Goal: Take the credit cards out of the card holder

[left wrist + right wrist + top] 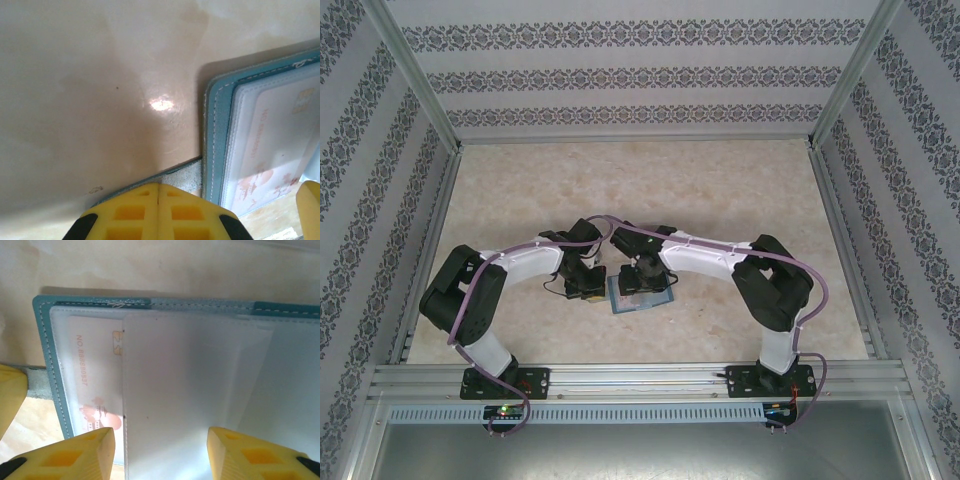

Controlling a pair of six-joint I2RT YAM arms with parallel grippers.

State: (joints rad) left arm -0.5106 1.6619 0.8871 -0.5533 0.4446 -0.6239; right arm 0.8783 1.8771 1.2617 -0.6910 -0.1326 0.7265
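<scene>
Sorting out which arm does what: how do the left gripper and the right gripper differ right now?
The left gripper is shut tight; the right gripper is about half open. The left gripper sits at the card holder's grey side tab, off its edge; the right gripper hangs over its clear sleeves. Both are yellow-tipped and close to the holder.

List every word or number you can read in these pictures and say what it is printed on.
"NO. 8888...", in orange with the last digits unsure: on the credit card inside the card holder.
Orange line along that card, left wrist view: too blurred to read.
Nothing else legible.
</scene>
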